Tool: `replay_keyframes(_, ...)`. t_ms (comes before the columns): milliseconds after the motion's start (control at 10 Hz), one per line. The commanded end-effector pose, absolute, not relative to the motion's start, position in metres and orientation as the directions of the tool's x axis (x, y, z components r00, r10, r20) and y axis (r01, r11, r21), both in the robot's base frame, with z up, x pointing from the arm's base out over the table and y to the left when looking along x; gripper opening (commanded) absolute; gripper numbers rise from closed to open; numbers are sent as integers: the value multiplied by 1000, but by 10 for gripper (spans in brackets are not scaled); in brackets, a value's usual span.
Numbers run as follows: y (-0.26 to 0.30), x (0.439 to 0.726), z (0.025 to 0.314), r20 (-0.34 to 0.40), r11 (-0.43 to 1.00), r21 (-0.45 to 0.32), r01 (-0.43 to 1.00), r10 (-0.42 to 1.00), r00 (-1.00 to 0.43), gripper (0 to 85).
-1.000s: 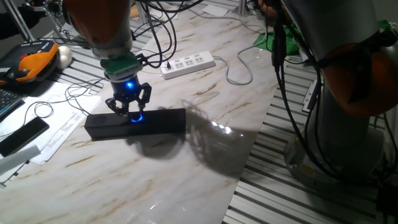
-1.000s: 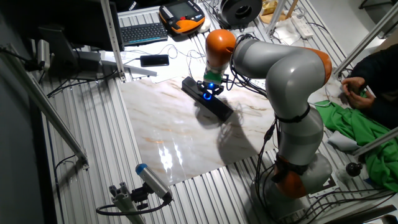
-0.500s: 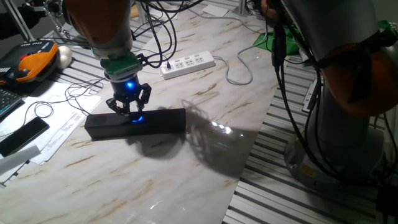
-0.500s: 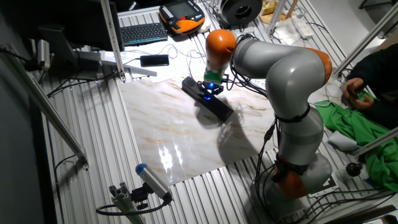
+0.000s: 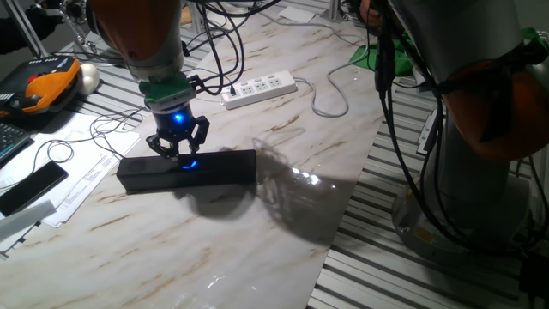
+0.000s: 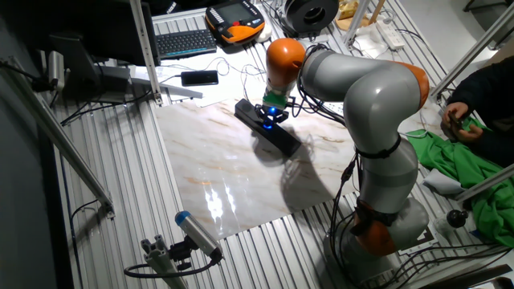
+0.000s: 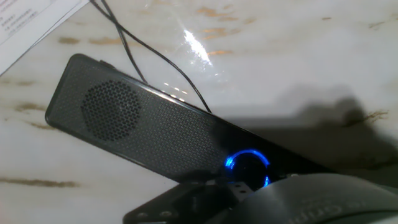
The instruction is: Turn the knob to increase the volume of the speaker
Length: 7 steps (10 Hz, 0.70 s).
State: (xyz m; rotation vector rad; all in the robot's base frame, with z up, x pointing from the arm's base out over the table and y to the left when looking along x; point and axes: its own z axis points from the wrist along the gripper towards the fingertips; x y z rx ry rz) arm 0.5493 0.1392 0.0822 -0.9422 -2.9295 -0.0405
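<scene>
**Gripper over the knob at mid-bar**

I have the gripper point(image 5: 177, 153) pointing straight down at the middle of the speaker point(image 5: 187, 171), which lies flat on the marble table point(image 5: 283, 215), long axis roughly across one fixed view. The knob point(image 5: 189, 162) glows blue right at the fingertips. In the hand view the knob point(image 7: 247, 167) sits at the lower centre, partly covered by the dark gripper body, so I cannot tell whether the fingers are clamped on it or merely standing around it. A thin black cable point(image 7: 155, 59) runs across the table to the speaker's far edge. The white power strip point(image 5: 259, 88) lies well apart behind the speaker. The other fixed view shows the gripper point(image 6: 271, 118) above the speaker point(image 6: 267, 128).
</scene>
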Motion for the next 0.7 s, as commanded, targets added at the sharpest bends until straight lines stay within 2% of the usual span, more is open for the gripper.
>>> replay_keyframes(0, 139, 549, 82, 67, 799, 5, 602, 600, -797, 170)
replay_keyframes(600, 140, 549, 82, 64, 707, 16, 707, 705, -706, 170)
